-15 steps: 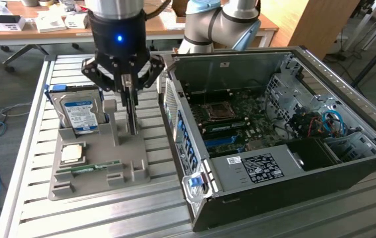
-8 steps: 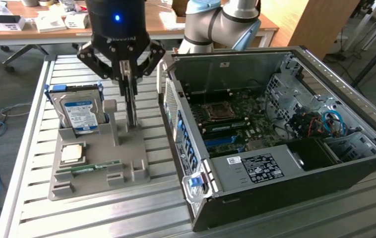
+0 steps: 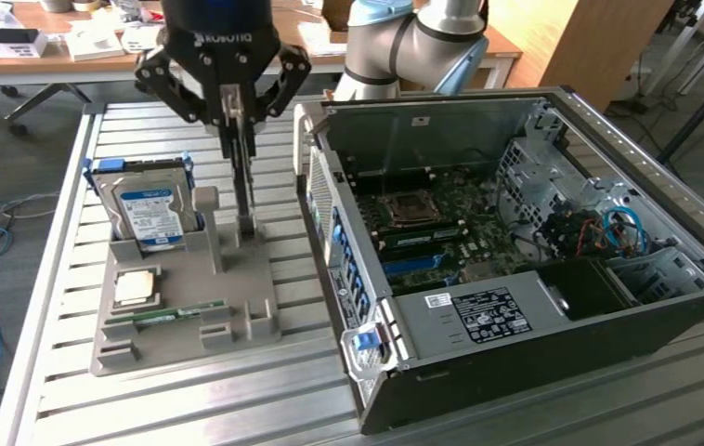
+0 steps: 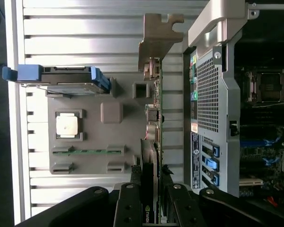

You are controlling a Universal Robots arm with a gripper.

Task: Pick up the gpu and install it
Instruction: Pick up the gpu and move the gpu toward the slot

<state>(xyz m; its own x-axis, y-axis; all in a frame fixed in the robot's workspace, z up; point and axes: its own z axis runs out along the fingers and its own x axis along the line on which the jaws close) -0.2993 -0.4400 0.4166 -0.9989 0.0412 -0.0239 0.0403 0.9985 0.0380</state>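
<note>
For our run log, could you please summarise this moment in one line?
hand shut on gpu | gpu upright at tray | case open

- The gpu (image 4: 152, 116) vanishes at one end between the gripper (image 4: 150, 174) fingers (faces unseen, edge-on).
- The hard drive (image 3: 148, 209) label's print is too small to read.
- The computer case (image 4: 210, 90) is cut off.
</note>
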